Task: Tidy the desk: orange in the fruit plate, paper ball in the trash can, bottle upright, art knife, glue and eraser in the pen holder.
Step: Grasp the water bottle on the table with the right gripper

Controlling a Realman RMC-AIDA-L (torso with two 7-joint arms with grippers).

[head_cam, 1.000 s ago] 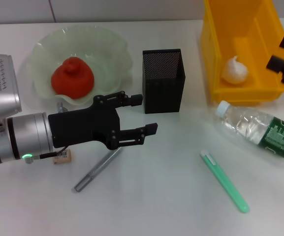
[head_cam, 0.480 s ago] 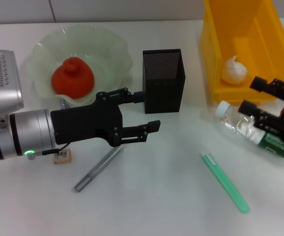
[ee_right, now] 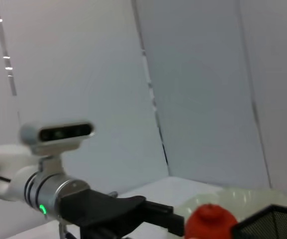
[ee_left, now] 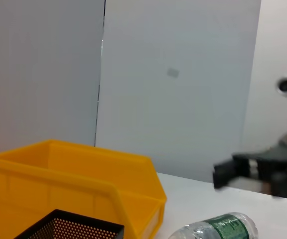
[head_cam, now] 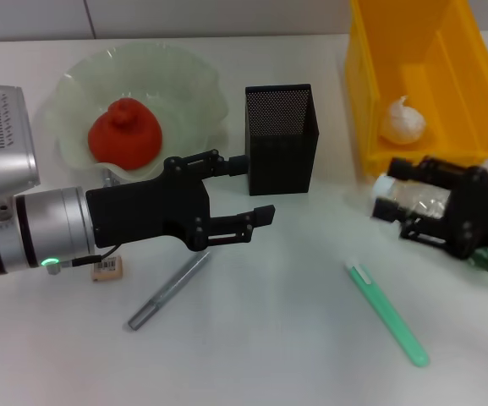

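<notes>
The orange [head_cam: 125, 133] lies in the pale green fruit plate [head_cam: 194, 85]. A white paper ball [head_cam: 403, 121] rests inside the yellow trash can [head_cam: 421, 51]. Lying on its side at the right is the bottle [head_cam: 396, 193], white cap toward the pen holder [head_cam: 282, 139]. My right gripper [head_cam: 400, 200] is open, hovering well above the bottle near its cap. My left gripper [head_cam: 252, 191] hovers open just left of the pen holder, above the grey art knife [head_cam: 169, 292]. A small eraser [head_cam: 108, 269] lies under my left forearm. No glue can be made out.
A light green stick with a white tip [head_cam: 386, 313] lies on the table in front of the bottle. The left wrist view shows the trash can [ee_left: 73, 174], the pen holder's rim [ee_left: 68, 229] and the bottle [ee_left: 218, 226].
My right gripper has come down and leftward from beside the trash can to above the lying bottle, its fingers still well over it. The left arm has barely moved.
</notes>
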